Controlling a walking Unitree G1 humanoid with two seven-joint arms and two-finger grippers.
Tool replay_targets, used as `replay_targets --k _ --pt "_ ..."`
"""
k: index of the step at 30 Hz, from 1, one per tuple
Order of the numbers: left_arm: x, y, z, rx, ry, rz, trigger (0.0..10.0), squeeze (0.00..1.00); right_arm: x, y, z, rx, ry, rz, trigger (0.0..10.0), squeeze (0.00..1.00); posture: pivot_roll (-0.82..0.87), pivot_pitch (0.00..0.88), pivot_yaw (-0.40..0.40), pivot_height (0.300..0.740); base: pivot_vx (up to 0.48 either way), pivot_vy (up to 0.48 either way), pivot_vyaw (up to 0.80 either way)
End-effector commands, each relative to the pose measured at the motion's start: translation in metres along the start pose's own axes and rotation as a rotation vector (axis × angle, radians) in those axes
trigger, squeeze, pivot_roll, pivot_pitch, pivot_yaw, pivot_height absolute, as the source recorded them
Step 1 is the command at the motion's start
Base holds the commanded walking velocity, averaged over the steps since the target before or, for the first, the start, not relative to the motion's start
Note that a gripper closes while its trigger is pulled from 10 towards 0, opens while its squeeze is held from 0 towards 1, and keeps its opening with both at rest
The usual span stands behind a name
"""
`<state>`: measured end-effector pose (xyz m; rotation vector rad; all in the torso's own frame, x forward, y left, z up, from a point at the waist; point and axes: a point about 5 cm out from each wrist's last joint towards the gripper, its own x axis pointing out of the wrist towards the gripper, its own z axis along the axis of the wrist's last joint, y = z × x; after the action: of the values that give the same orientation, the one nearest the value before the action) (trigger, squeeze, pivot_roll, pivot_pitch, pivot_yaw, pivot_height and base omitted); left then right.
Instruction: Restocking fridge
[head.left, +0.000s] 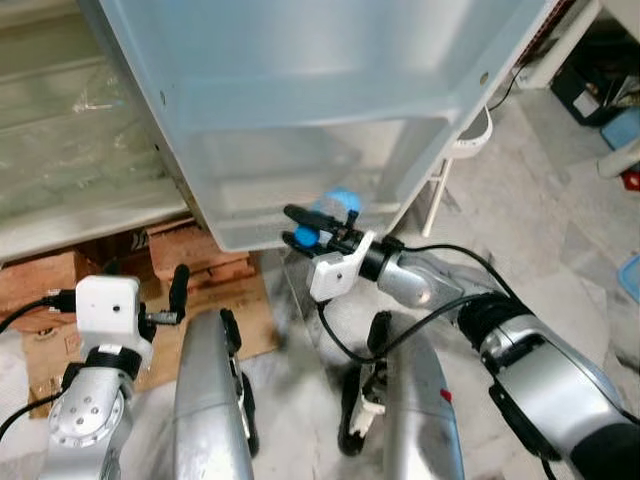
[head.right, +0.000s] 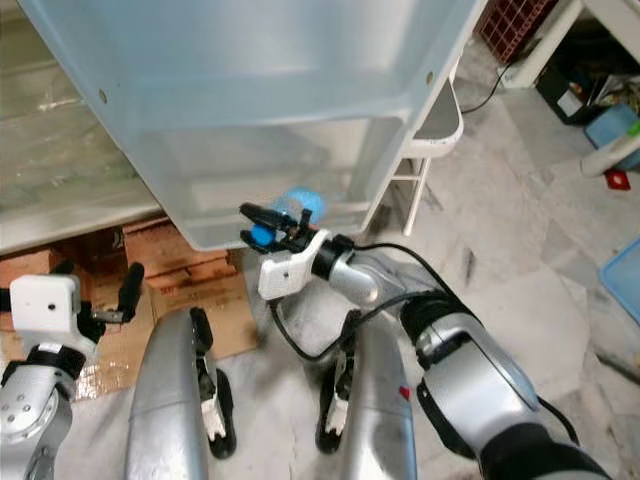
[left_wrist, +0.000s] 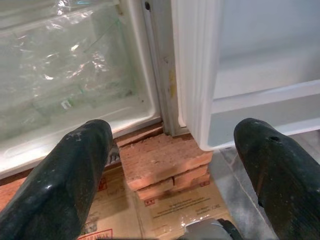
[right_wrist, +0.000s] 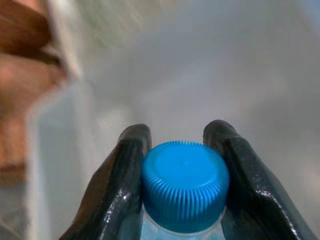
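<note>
The right end effector (head.left: 300, 226) is clamped on a clear water bottle (head.left: 335, 208) just below its blue cap (right_wrist: 184, 185), one black finger (right_wrist: 117, 187) on each side of the neck, and it holds the bottle at the front lip of the lowest door shelf (head.left: 300, 195) of the open fridge door (head.left: 300, 60). The grip sits high and narrow on the bottle, so I judge it could pivot or slide out if its body knocks the shelf's front wall during insertion; a low approach would jam it against that lip. The bottle's long axis appears to run across the gripper's reach, cap end between the fingers, though how far it tilts cannot be told. The left end effector (head.left: 205, 300) hangs released, fingers spread, over the bricks (left_wrist: 160, 160) and cardboard (left_wrist: 175, 210) beneath the fridge.
</note>
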<state>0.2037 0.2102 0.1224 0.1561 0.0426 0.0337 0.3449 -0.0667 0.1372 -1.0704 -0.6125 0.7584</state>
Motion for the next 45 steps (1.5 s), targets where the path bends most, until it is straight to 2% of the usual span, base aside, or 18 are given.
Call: replay_targets --k 1,3,9,12,14,18,21,23,27,28,32,36,37,38,39,45 --pt "-0.004 0.001 -0.003 0.005 0.024 -0.009 10.0 0.00 -0.006 0.004 -0.012 0.042 0.101 -0.035 10.0 0.00 0.26 0.358 -0.054 0.554 0.000 0.000 0.00" --pt "-0.004 0.002 -0.003 0.006 0.027 -0.010 10.0 0.00 -0.007 0.003 -0.019 0.078 0.182 -0.086 10.0 0.00 0.26 0.355 -0.049 0.554 0.000 0.000 0.00" --pt "-0.003 0.001 -0.002 0.012 0.028 -0.015 10.0 0.00 -0.003 0.003 -0.026 0.151 0.306 -0.182 10.0 0.00 0.28 0.352 -0.042 0.554 0.000 0.000 0.00" --pt "-0.003 0.002 -0.002 0.017 0.030 -0.014 10.0 0.00 -0.004 0.004 -0.030 0.267 0.382 -0.244 10.0 0.00 0.28 0.351 -0.043 0.554 0.000 0.000 0.00" --pt "-0.002 0.002 -0.002 0.017 0.030 -0.014 10.0 0.00 -0.004 0.004 -0.031 0.286 0.395 -0.251 10.0 0.00 0.28 0.351 -0.043 0.554 0.000 0.000 0.00" --pt "-0.001 0.002 -0.002 0.019 0.032 -0.008 10.0 0.00 -0.015 0.004 -0.046 0.366 0.539 -0.304 10.0 0.00 0.27 0.352 -0.048 0.554 0.000 0.000 0.00" --pt "0.000 0.000 -0.003 0.017 0.036 -0.006 10.0 0.00 -0.024 0.000 -0.057 0.362 0.622 -0.340 10.0 0.00 0.26 0.350 -0.050 0.554 0.000 0.000 0.00" --pt "0.000 0.000 -0.003 0.016 0.037 -0.006 10.0 0.00 -0.026 -0.001 -0.059 0.357 0.637 -0.346 10.0 0.00 0.26 0.350 -0.050 0.554 0.000 0.000 0.00" --pt "0.003 0.000 -0.004 0.017 0.039 0.002 10.0 0.00 -0.049 -0.012 -0.079 0.286 0.780 -0.399 10.0 0.00 0.26 0.345 -0.053 0.554 0.000 0.000 0.00" --pt "0.003 0.000 -0.004 0.017 0.039 0.002 10.0 0.00 -0.049 -0.012 -0.079 0.286 0.780 -0.399 10.0 0.00 0.26 0.345 -0.053 0.554 0.000 0.000 0.00" --pt "0.003 0.002 -0.005 0.020 0.045 0.015 10.0 0.00 -0.071 -0.025 -0.094 0.239 0.890 -0.450 10.0 0.00 0.26 0.342 -0.054 0.554 0.000 0.000 0.00" --pt "0.003 0.003 -0.006 0.023 0.049 0.019 10.0 0.00 -0.079 -0.036 -0.100 0.238 0.920 -0.496 10.0 0.00 0.26 0.342 -0.052 0.554 0.000 0.000 0.00" --pt "0.003 0.003 -0.006 0.025 0.051 0.020 10.0 0.00 -0.080 -0.040 -0.101 0.229 0.927 -0.509 10.0 0.51 0.26 0.342 -0.050 0.554 0.000 0.000 0.00" --pt "0.003 0.003 -0.006 0.025 0.052 0.020 10.0 0.00 -0.081 -0.041 -0.101 0.224 0.930 -0.513 10.0 0.63 0.26 0.342 -0.050 0.554 0.000 0.000 0.00" --pt "0.003 0.003 -0.006 0.026 0.053 0.021 10.0 0.00 -0.082 -0.043 -0.102 0.223 0.933 -0.520 10.0 1.00 0.26 0.342 -0.049 0.554 0.000 0.000 0.00" --pt "0.004 0.004 -0.006 0.030 0.055 0.028 10.0 0.00 -0.083 -0.060 -0.104 0.179 0.933 -0.569 10.0 1.00 0.26 0.342 -0.048 0.554 0.000 0.000 0.00"
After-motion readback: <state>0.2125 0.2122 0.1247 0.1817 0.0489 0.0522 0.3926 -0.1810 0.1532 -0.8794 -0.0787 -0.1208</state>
